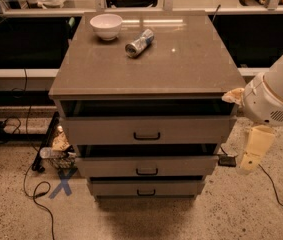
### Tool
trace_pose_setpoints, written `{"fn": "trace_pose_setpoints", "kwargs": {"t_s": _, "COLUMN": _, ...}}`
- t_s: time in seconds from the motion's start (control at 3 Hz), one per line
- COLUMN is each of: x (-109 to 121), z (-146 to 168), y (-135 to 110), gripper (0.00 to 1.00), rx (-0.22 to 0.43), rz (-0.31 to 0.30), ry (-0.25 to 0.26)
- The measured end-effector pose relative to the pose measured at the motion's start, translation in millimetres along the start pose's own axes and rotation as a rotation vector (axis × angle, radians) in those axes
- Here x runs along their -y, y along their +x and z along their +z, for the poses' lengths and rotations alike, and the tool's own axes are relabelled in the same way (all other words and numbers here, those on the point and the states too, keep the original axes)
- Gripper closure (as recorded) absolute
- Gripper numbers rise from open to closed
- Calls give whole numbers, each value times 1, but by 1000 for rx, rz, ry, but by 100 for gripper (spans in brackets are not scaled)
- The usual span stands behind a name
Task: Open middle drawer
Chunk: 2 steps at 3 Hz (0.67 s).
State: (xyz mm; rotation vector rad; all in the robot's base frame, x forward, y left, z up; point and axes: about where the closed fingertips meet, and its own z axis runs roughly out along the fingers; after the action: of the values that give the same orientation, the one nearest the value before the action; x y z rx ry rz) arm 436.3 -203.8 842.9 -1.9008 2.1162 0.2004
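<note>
One camera, high in front of the desk (191, 69), tilted down.
Mid range: whole top and front in frame, floor (231, 216) around; hand (253, 149) hangs low at right edge, just beside the desk.

The grey middle drawer (181, 166), flat-faced with a small black bar handle (146, 172), sits level and slightly pulled out. My gripper (253, 151) hangs apart, to its right.

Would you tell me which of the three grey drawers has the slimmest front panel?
The bottom drawer; the middle drawer and top drawer have taller faces. The gripper hangs right of the cabinet.
</note>
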Motion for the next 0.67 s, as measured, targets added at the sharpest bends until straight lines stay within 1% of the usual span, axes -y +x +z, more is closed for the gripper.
{"fn": "trace_pose_setpoints", "kwargs": {"t_s": 0.33, "x": 0, "z": 21, "y": 13, "gripper": 0, "rx": -27, "rz": 0, "ry": -10}}
{"fn": "trace_pose_setpoints", "kwargs": {"t_s": 0.67, "x": -5, "z": 71, "y": 46, "gripper": 0, "rx": -47, "rz": -35, "ry": -49}}
